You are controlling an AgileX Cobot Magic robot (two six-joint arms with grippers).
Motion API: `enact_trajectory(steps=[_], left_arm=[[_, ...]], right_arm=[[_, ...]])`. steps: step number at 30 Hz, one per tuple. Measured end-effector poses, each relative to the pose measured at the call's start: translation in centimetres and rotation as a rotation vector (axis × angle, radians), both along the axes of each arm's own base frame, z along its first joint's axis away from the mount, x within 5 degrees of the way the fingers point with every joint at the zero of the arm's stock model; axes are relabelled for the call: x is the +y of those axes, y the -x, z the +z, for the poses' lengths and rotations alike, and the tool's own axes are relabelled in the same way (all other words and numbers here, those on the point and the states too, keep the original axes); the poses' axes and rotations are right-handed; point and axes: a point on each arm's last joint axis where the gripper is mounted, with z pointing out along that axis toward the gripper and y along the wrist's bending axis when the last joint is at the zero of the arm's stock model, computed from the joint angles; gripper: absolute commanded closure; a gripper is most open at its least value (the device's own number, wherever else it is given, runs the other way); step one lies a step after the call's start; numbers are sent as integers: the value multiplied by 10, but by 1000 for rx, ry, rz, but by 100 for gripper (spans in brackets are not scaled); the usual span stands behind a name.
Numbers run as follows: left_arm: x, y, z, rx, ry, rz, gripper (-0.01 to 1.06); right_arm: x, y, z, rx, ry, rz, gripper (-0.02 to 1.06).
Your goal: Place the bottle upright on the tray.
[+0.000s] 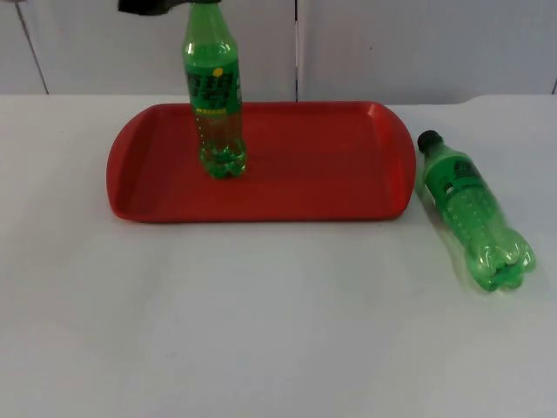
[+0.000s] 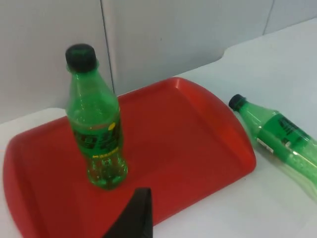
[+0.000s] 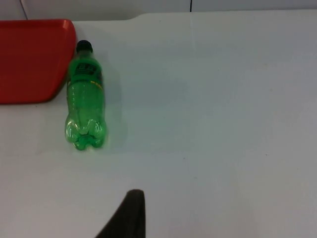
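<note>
Jaws on both grippers: can't tell if they're apart or together, sorry.

One green bottle [image 1: 216, 91] stands upright on the left part of the red tray [image 1: 331, 165], black cap up top. Left gripper [image 1: 152, 6] hangs high on the near side of it. Second bottle [image 1: 473, 212] lies on its side on the white table [image 1: 261, 331], just right of the tray, cap pointing far.

I see one upright bottle [image 1: 214, 96] near the tray's [image 1: 331, 187] left end; the tray's right half is open. A second bottle [image 1: 473, 212] lies beside its right edge.
</note>
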Motion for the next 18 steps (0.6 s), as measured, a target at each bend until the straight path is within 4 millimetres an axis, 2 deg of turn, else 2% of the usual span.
enact_trajectory(steps=[7,12,18], left_arm=[[18,31,19,-29,-15,-15,0],[26,46,18,-46,-19,-21,0],[43,77,16,-58,-21,-28,0]], right_arm=[[0,0,0,0,0,0,-1],[0,0,0,0,0,0,-1],[0,0,0,0,0,0,-1]])
